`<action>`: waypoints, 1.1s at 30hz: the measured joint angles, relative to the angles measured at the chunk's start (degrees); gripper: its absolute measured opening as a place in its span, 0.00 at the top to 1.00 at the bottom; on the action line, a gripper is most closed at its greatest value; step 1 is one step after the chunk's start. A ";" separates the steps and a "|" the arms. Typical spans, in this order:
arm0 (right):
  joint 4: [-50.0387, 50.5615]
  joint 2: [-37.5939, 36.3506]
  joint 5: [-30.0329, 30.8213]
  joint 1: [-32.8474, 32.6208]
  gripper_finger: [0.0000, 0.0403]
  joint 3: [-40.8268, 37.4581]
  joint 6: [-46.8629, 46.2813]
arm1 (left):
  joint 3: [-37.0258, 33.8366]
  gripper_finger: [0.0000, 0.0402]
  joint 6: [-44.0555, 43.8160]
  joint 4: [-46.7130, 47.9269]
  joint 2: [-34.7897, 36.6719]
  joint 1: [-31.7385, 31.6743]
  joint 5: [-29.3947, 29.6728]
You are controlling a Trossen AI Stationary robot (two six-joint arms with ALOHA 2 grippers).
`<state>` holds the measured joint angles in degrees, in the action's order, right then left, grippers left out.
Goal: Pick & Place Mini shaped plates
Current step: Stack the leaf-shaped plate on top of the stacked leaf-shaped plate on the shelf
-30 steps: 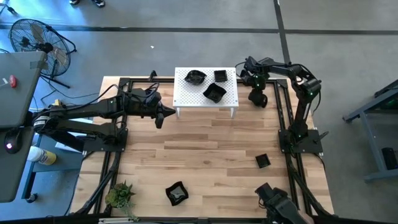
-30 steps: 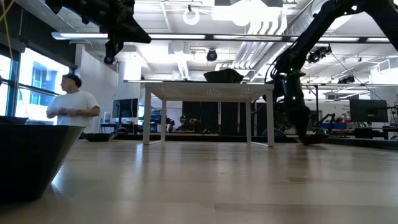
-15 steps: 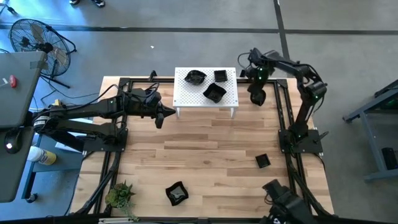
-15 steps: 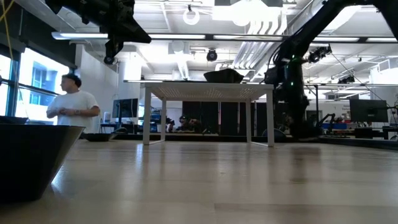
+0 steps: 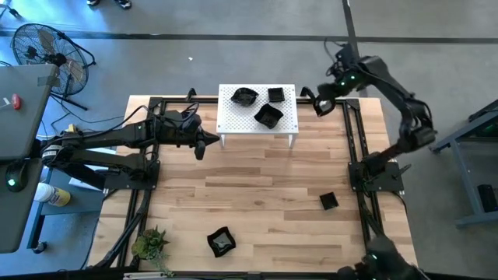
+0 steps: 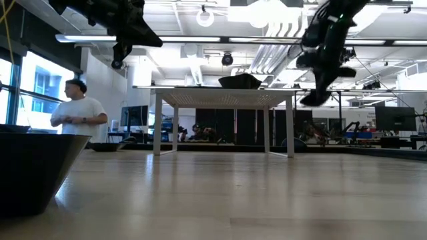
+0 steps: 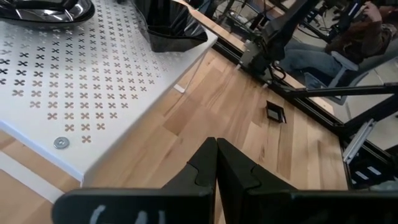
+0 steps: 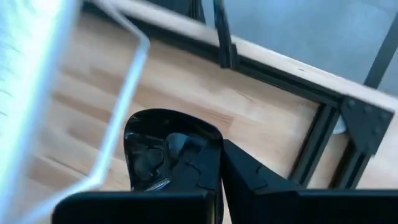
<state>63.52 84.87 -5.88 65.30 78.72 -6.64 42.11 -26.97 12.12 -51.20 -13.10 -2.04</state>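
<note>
- The right gripper is hanging in the air just off the right edge of the white perforated rack, with its fingers pinched on the rim of a small glossy black plate. One finger is sitting inside the bowl and the other outside the wall.
- The held plate is reading as stiff and light. The glossy finish suggests a slippery surface, so a thin rim pinch is likely allowing it to swing or slip under a fast move. If ceramic or glass, it is also chipping easily on contact with the rack.
- The best hold is judged to be across the rim wall at a straight section of the outline, as it is taken here, not at a wavy corner.
- Three plates are resting on the rack, just beside the right gripper on its rack side.
- A square plate is lying on the worktop, well apart from the right gripper, toward that arm's base. Another plate is lying near the green plant, far from both grippers.
- The left gripper is waiting with its fingers closed and empty, just off the rack's left front leg.
- The right wrist view is showing the rim grip, which the high view reduces to a dark blob.
- The low view is showing the right gripper raised to about rack-top height; the high view cannot give this height.
- The left wrist view is showing the rack's cross-shaped perforations and the square plate far beyond.
</note>
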 joint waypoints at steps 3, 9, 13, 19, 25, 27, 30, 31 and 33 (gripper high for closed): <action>-0.71 -4.18 -0.95 -0.25 0.98 0.00 -8.17 | 0.00 1.00 0.19 -0.02 0.00 0.00 0.15; -7.78 -11.37 -1.65 -4.42 0.99 -0.13 -27.17 | 0.00 1.00 0.17 -0.02 0.00 0.00 2.39; -19.04 -13.37 -0.39 -11.26 0.98 -0.13 -40.65 | 0.00 1.00 0.16 -0.29 0.00 0.00 6.35; -39.64 -10.13 7.20 -23.48 0.97 -0.13 -56.09 | 0.00 1.00 2.28 -6.21 0.05 -0.02 9.70; -47.44 -2.02 14.34 -31.08 0.97 2.24 -62.57 | 0.02 1.00 5.51 -8.73 2.25 -0.02 9.70; -47.46 1.09 14.82 -32.35 0.97 4.26 -63.73 | 0.02 1.00 6.38 -8.20 2.92 -0.02 9.69; -47.42 5.56 15.38 -33.75 0.97 8.02 -64.11 | 0.02 1.00 7.53 -7.83 4.10 -0.02 9.69; -47.38 6.90 15.42 -34.08 0.97 9.29 -64.43 | 0.02 1.00 7.72 -7.66 4.40 -0.02 9.68; -46.73 9.51 15.41 -34.56 0.97 11.91 -65.47 | 0.02 1.00 7.86 -7.62 4.73 -0.02 9.67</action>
<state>16.79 94.38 9.53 30.74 90.63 -72.11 42.13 -19.11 4.49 -46.47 -13.13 7.64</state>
